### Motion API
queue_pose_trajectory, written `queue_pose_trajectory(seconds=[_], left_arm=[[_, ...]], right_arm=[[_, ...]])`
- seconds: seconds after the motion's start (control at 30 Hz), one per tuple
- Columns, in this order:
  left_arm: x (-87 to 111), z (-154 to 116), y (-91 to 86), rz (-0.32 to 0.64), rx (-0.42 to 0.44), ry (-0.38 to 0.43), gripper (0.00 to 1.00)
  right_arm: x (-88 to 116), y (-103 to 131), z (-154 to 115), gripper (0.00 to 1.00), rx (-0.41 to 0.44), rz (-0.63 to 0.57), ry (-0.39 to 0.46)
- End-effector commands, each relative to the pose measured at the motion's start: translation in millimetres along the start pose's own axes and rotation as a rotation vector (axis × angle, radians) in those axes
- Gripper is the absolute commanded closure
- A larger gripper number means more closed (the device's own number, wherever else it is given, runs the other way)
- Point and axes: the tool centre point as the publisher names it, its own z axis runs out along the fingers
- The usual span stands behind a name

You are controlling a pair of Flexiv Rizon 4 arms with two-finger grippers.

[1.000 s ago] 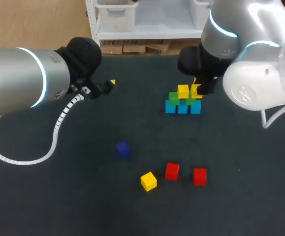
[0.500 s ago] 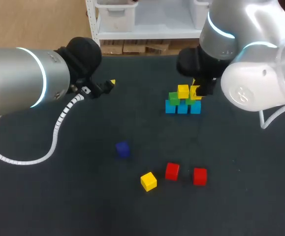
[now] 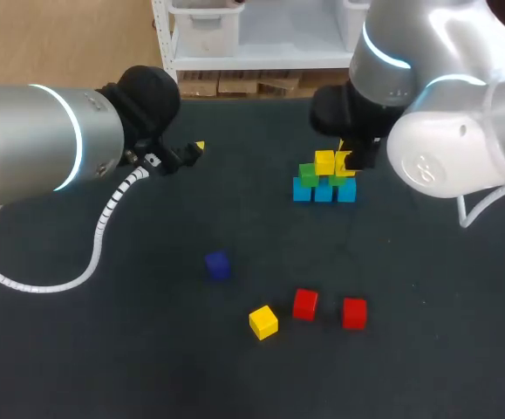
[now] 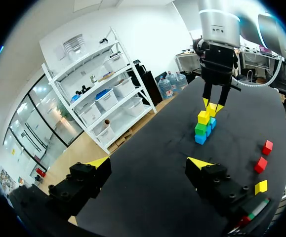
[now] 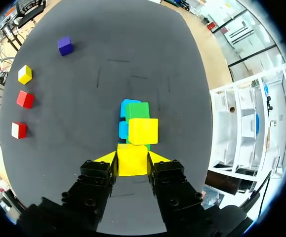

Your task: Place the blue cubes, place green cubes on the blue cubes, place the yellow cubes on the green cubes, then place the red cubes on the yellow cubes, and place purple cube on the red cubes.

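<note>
The right gripper (image 5: 132, 157) is seen clamped on a yellow cube (image 5: 132, 163), a yellow fingertip pressed against each side of it. Just ahead of the gripper the stack is found: a placed yellow cube (image 5: 143, 131) on top, the green cubes (image 5: 138, 109) under it, and the blue cubes (image 5: 124, 129) at the bottom on the worktop (image 3: 147, 349). The held cube is level with the placed one and just beside it. Whether it already rests on a green cube cannot be told.

In the head view the stack is located in the upper right of centre, three blue cubes in a row with the green ones on them. The right arm is brought in from the upper right corner, its gripper directly over the right end of the stack.

Well apart from the stack, in the lower middle of the head view, a loose yellow cube (image 3: 263, 321) and two red cubes (image 3: 304, 304) are laid in a rough row. The purple cube (image 3: 217, 264) is set alone, a little above and left of them.

The left gripper (image 4: 149, 163) is held in the upper left of the head view, well clear of all cubes, its fingers spread wide apart with nothing between them.
</note>
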Motion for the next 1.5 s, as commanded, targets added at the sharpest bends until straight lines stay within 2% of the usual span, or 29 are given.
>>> queue_pose_trajectory(seconds=[0.03,0.43,0.57,0.97,1.5], left_arm=[[0.2,1.0,0.4,-0.001,0.001,-0.002,0.0],[0.2,1.0,0.4,-0.001,0.001,-0.002,0.0],[0.2,1.0,0.4,-0.001,0.001,-0.002,0.0],[0.2,1.0,0.4,-0.001,0.001,-0.002,0.0],[0.2,1.0,0.4,-0.001,0.001,-0.002,0.0]], right_arm=[[-0.5,-0.6,0.7,0.86,0.003,0.002,0.005],[-0.3,-0.5,5.3,0.83,-0.005,0.004,0.014],[0.4,-1.1,5.8,0.76,-0.005,0.006,0.016],[1.2,-3.0,8.1,0.67,0.004,0.012,0.022],[2.0,-6.5,10.0,0.67,0.006,0.03,0.015]])
